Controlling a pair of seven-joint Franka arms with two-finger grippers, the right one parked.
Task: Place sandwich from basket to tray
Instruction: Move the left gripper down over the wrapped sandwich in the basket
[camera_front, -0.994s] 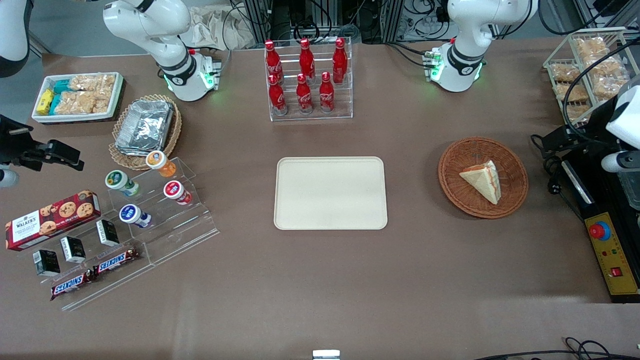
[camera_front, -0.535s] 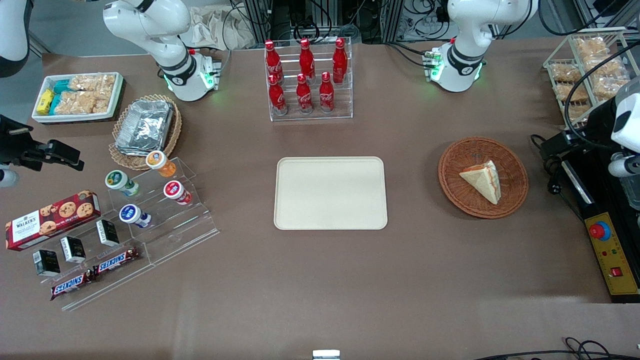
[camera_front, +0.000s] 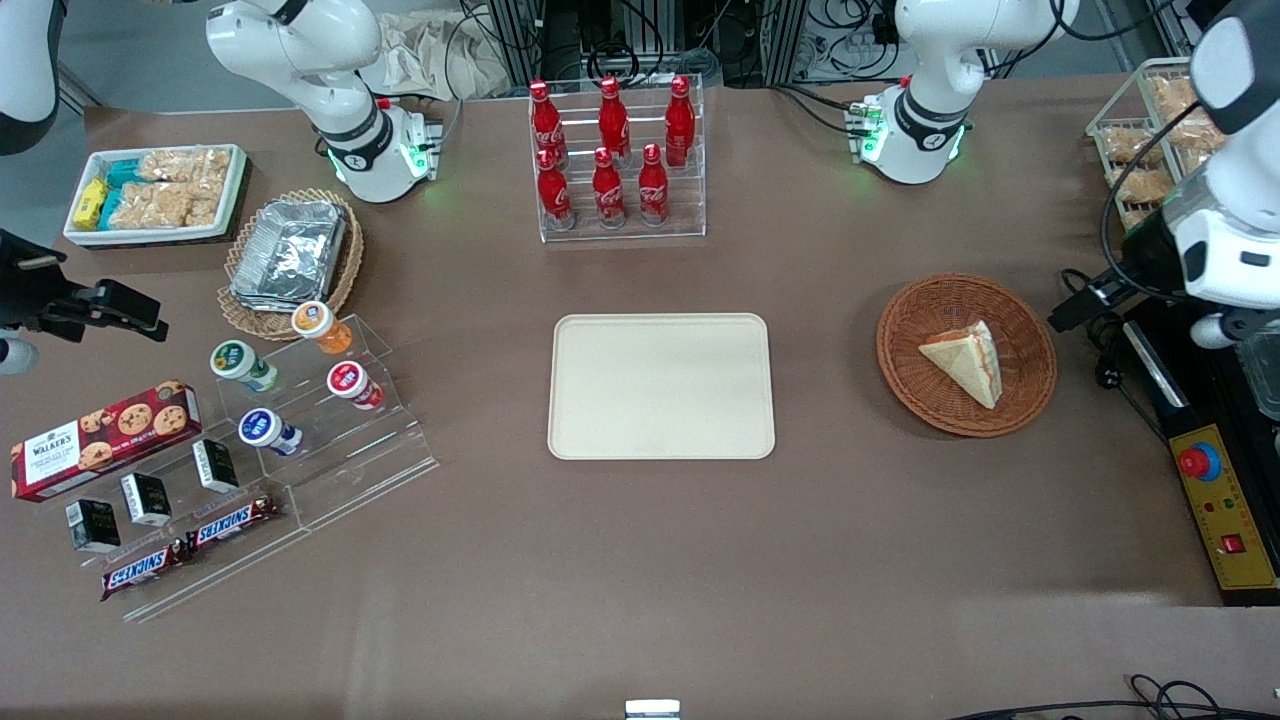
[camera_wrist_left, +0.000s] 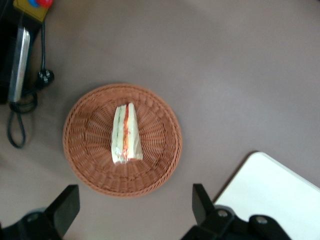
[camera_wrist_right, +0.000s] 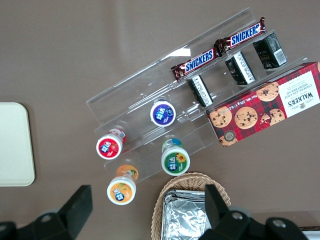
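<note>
Sandwich (camera_front: 965, 361) in basket (camera_front: 1030, 330), tray (camera_front: 661, 386) bare

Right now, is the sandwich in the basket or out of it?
In. The sandwich lies inside the basket; the tray holds nothing. The gripper hangs above, jaws open.

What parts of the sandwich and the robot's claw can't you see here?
- Triangular white-bread sandwich in the round reddish-brown wicker basket: its underside, hidden in both views by the sandwich itself.
- Open black claw, hovering above the basket's edge: everything past its fingers, cut off by the wrist view's edge.
- Cream rectangular plastic tray: mostly cut off in the wrist view.
</note>
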